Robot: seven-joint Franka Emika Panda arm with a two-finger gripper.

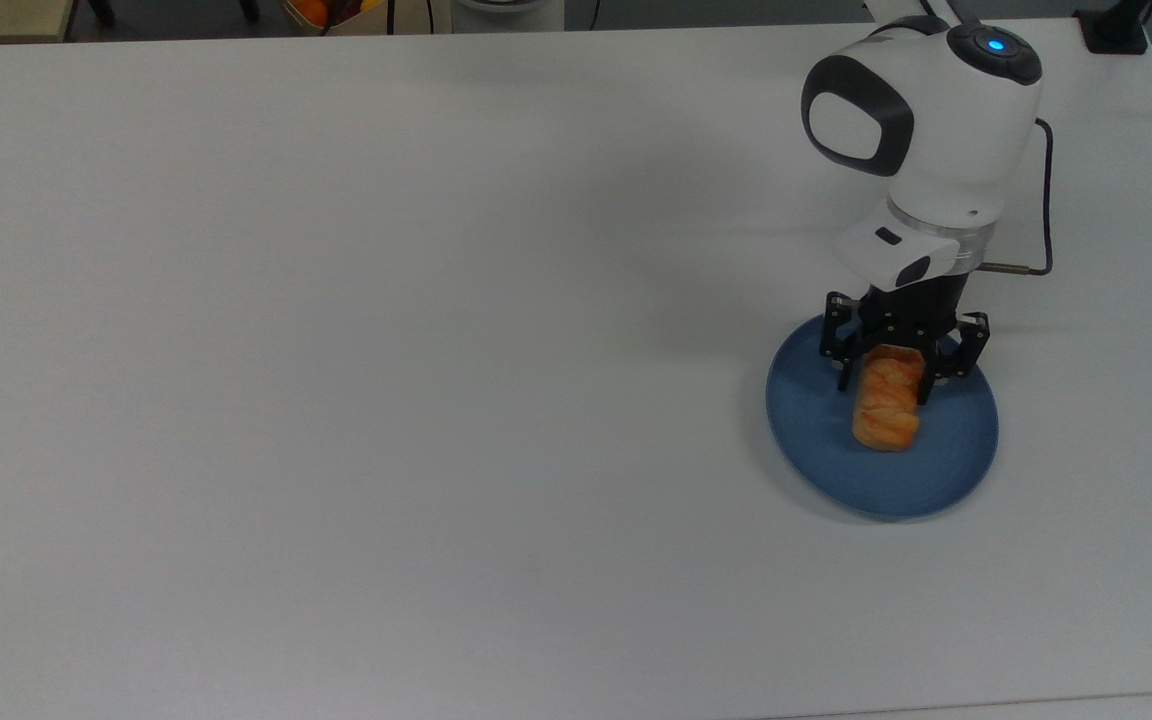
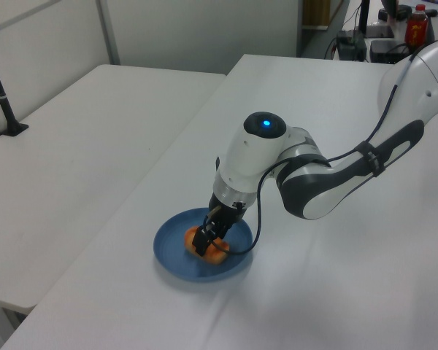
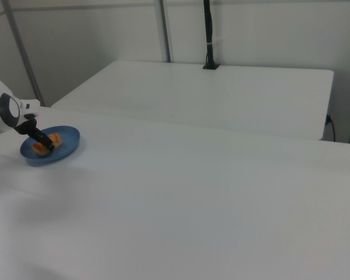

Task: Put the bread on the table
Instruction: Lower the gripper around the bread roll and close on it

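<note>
The bread [image 1: 885, 410] lies on the blue plate [image 1: 816, 430], which sits near the top view's right edge of the white tabletop [image 1: 386, 350]. The gripper [image 1: 889, 383] is lowered over the roll's far end, its black fingers [image 1: 844, 372] on either side, closing but not yet clamped on it. In the left view, the bread [image 2: 216, 252] seems to rest on the plate [image 2: 171, 251].

You're in a lab or office workroom: plain white tables [image 3: 221, 192], grey partition walls [image 3: 262, 29], a black camera pole [image 3: 209, 35] clamped behind.
</note>
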